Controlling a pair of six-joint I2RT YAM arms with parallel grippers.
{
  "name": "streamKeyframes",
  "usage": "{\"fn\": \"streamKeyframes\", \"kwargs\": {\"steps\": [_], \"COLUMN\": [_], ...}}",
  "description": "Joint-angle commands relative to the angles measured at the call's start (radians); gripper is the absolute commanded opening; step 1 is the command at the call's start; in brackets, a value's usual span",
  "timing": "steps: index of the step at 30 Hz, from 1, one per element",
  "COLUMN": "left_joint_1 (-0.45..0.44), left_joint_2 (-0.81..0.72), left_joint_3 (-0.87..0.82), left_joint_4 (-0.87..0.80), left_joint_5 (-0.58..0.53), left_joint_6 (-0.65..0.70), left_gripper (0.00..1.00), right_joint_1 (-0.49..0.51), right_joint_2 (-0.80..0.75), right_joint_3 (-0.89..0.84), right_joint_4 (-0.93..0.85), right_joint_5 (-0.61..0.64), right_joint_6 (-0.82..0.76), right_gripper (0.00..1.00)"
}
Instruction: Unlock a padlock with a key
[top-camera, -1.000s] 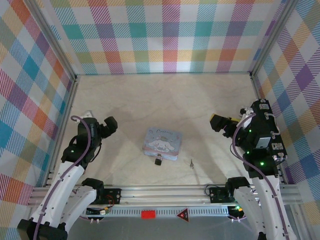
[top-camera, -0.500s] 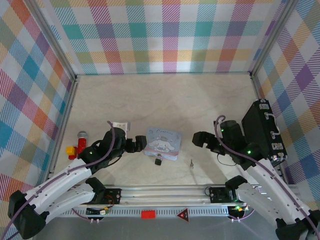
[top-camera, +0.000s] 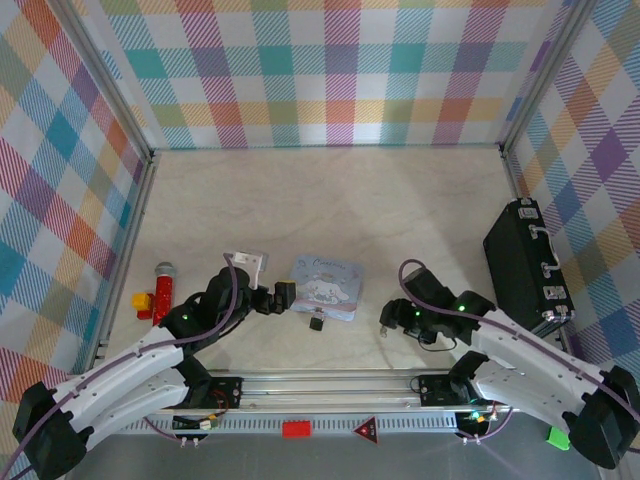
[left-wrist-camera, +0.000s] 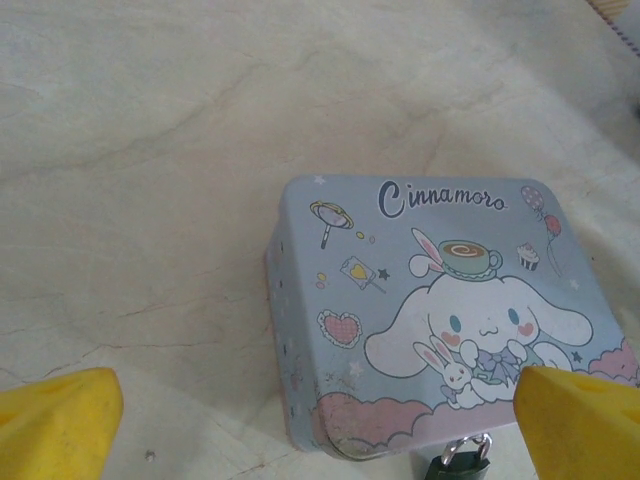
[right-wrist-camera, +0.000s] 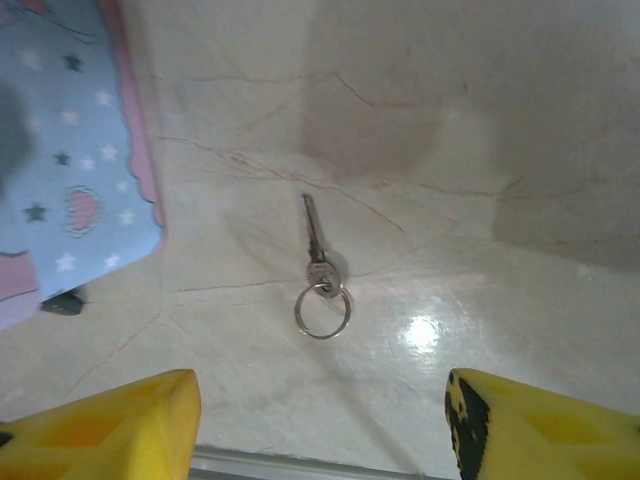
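The tiny black padlock (top-camera: 316, 323) with a silvery shackle hangs at the front edge of the pastel cartoon tin (top-camera: 325, 285). In the left wrist view the padlock (left-wrist-camera: 460, 462) peeks out under the tin (left-wrist-camera: 420, 320). My left gripper (top-camera: 283, 296) is open beside the tin's left front corner, its yellow fingertips (left-wrist-camera: 60, 420) spread wide around that corner. The thin grey key (right-wrist-camera: 316, 240) with its ring lies flat on the table, right of the tin (right-wrist-camera: 60, 150). My right gripper (right-wrist-camera: 325, 425) hovers open just short of the key (top-camera: 382, 327), holding nothing.
A red-and-yellow toy with a grey top (top-camera: 160, 290) lies at the left. A black case (top-camera: 525, 265) stands against the right wall. The aluminium rail (top-camera: 320, 385) runs along the near edge, and plaid walls enclose the table.
Both arms have swung in from the sides toward the middle. The left gripper has reached the tin's left side; the right has dropped low over the key, its jaws narrower than before.
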Motion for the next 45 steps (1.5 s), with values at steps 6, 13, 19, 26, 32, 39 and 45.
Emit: {"fn": "streamKeyframes", "kwargs": {"steps": [6,13,19,26,32,39,45], "left_joint_1": [-0.010,-0.010,-0.010,-0.010,-0.010,-0.010,-0.010], "left_joint_2": [-0.056,-0.047,-0.040,-0.030,-0.023,-0.021,-0.020], "left_joint_3": [-0.015,-0.014,-0.013,-0.011,-0.012,-0.008,-0.009], "left_joint_4": [0.041,0.045,0.046,0.050,0.052,0.049,0.049], "left_joint_5": [-0.023,-0.017,-0.016,-0.016,-0.014,-0.017,-0.022], "left_joint_6": [0.018,0.019,0.020,0.022,0.023,0.022,0.023], "left_gripper": [1.00,1.00,1.00,1.00,1.00,1.00,1.00], "right_joint_1": [0.044,0.055,0.063,0.067,0.067,0.071,0.076], "right_joint_2": [0.164,0.251,0.302,0.326,0.367,0.418,0.434], "right_joint_3": [0.012,0.020,0.031,0.033,0.039,0.051,0.049], "right_joint_4": [0.062,0.108,0.134,0.163,0.176,0.189,0.188], "right_joint_5": [0.036,0.032,0.021,0.010,0.004,-0.003,-0.002], "right_joint_6": [0.084,0.081,0.072,0.066,0.056,0.049,0.050], "right_gripper": [0.48,0.36,0.33,0.29,0.27,0.23,0.17]}}
